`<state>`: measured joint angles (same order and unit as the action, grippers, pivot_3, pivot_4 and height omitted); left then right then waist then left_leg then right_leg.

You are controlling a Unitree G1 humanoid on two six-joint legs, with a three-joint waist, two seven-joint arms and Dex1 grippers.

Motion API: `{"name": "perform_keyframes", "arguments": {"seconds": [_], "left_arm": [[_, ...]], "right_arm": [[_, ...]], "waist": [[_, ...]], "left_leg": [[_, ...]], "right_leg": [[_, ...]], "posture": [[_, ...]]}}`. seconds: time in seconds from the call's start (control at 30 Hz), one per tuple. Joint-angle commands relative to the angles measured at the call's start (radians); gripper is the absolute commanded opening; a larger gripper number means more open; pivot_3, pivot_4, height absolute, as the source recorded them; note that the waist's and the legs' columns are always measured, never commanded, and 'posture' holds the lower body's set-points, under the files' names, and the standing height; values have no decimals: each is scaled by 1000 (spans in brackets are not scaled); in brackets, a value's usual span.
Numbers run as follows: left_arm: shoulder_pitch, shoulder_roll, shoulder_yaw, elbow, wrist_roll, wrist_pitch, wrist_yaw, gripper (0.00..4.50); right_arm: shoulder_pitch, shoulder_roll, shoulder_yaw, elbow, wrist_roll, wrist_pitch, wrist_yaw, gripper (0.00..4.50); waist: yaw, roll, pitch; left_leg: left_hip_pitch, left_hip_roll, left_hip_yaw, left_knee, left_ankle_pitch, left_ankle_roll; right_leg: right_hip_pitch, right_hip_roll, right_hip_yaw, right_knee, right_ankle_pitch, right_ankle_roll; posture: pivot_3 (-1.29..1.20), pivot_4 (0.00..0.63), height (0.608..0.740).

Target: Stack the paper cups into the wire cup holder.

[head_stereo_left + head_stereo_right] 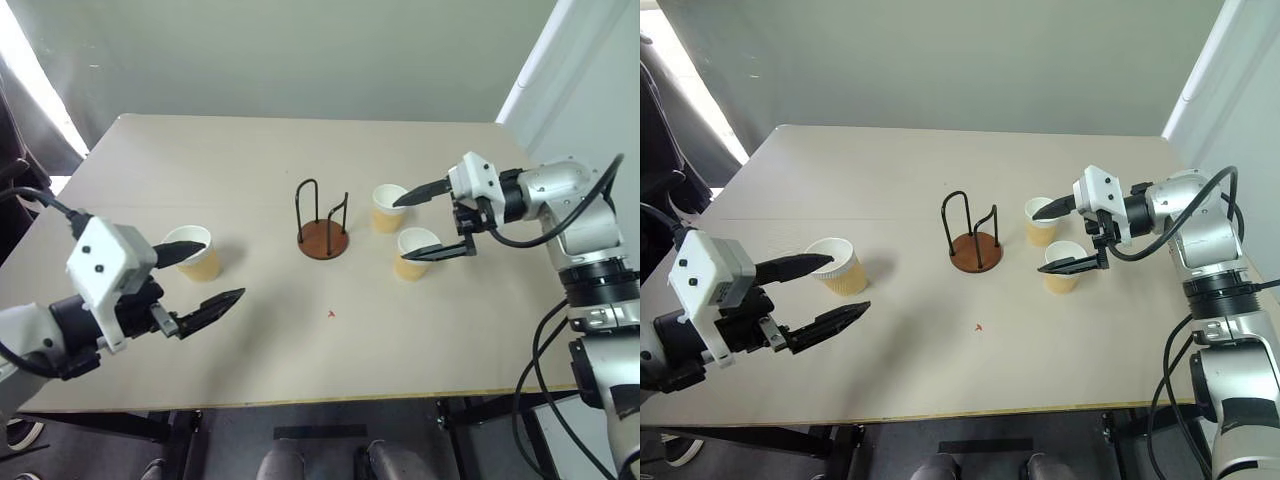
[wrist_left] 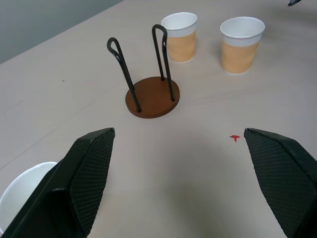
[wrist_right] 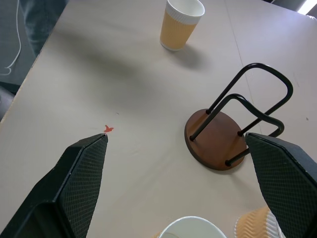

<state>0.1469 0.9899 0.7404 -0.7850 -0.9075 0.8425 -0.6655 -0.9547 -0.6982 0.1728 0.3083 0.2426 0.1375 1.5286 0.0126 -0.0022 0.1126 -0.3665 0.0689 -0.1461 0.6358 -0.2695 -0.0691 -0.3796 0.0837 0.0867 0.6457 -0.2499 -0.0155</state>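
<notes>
The wire cup holder (image 1: 322, 238) stands empty mid-table, a brown disc with two black loops. One paper cup (image 1: 192, 252) stands upright to its left. Two more paper cups (image 1: 388, 208) (image 1: 415, 252) stand upright just right of the holder. My left gripper (image 1: 222, 270) hovers open beside the left cup, its upper finger over the cup's rim, holding nothing. My right gripper (image 1: 400, 232) hangs open above the two right cups, pointing toward the holder, with nothing between its fingers. In the left wrist view the holder (image 2: 152, 96) lies ahead between the open fingers (image 2: 84, 173).
A small red mark (image 1: 331, 314) sits on the beige table (image 1: 300, 360) in front of the holder. The table's front edge runs close to my arms. A dark chair stands off the table's left side.
</notes>
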Motion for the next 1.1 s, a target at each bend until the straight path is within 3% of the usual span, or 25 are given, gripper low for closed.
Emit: {"name": "perform_keyframes", "arguments": {"seconds": [0.03, 0.27, 0.5, 0.83, 1.1], "left_arm": [[-12, 12, 7, 0, 9, -20, -7, 4467], [-13, 12, 15, -4, 4, -17, -7, 4467], [-32, 12, -15, 3, 7, -24, 0, 4467], [-43, 6, -32, -11, 11, -20, 12, 4467], [-5, -8, 9, -42, -4, -14, 33, 4467]], "right_arm": [[-10, -13, -38, -29, 19, -2, -10, 4500], [-35, 13, -41, -16, 30, -12, -13, 4500], [-144, 144, 4, 32, 7, -72, -18, 4500], [-285, 301, 171, 471, -363, -502, -319, 4500], [-349, 347, 194, 679, -455, -645, -396, 4500]], "waist": [[0, 0, 0], [0, 0, 0], [-5, 0, 0], [1, 0, 0], [0, 0, 0]], "left_leg": [[0, 0, 0, 0, 0, 0], [0, 0, 0, 0, 0, 0], [0, 1, -1, -1, 0, 0], [-2, 7, -8, -1, -1, 1], [-8, 10, -4, -3, -1, 0]], "right_leg": [[0, 0, 0, 0, 0, 0], [0, 0, 0, 0, 0, 0], [-2, 1, 1, 1, 0, 0], [-5, -1, 1, 1, 0, 0], [-12, -1, 0, 1, 0, -1]], "posture": [[0, 150, 740], [0, 150, 740], [0, 150, 740], [0, 150, 740], [0, 150, 740]]}}
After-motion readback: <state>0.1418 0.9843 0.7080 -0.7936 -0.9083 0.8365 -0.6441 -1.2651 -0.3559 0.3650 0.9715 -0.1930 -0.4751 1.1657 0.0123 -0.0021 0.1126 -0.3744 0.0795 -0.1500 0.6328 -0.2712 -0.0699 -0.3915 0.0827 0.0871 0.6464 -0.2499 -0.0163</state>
